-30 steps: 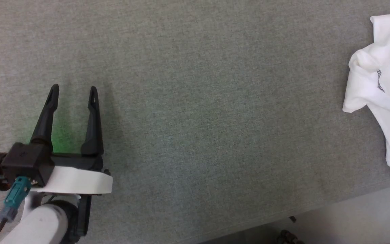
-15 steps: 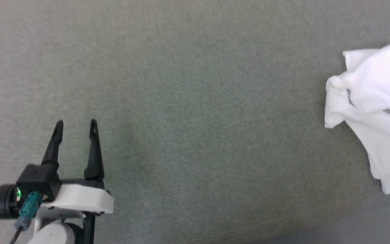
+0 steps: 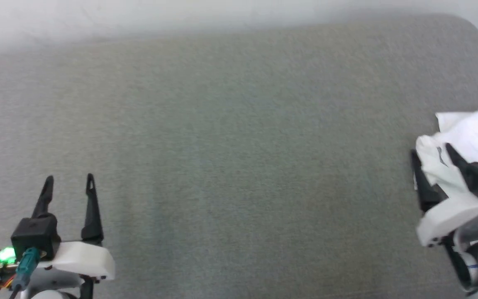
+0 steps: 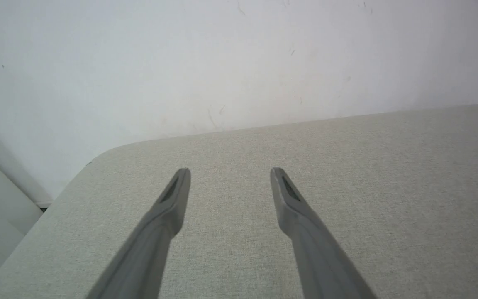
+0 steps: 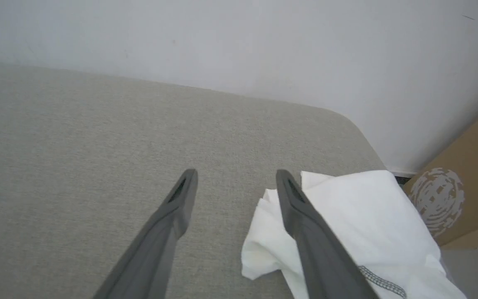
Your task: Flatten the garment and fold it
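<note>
The garment [image 3: 473, 133] is a crumpled white shirt lying at the right end of the grey table [image 3: 239, 166]; dark zigzag stitching shows on it. In the right wrist view the garment [image 5: 367, 211] lies under and to the right of the right finger. My right gripper [image 3: 430, 150] is open above the garment's left edge; whether it touches the cloth I cannot tell. The right gripper [image 5: 237, 172] has table and the garment's left edge showing between its fingertips. My left gripper [image 3: 69, 178] is open over bare table at the lower left, far from the garment, and the left gripper [image 4: 230, 171] holds nothing.
A white wall [image 3: 139, 16] runs along the table's far edge. A brown cardboard box [image 5: 463, 195] stands beyond the table's rounded right corner. The table's left rounded corner [image 4: 98, 153] is ahead of the left gripper. Wide bare table lies between the two grippers.
The head camera has swung, so the whole picture shifted and the wall now shows. My right gripper has come into view at the garment's left edge. Left gripper stays open.
</note>
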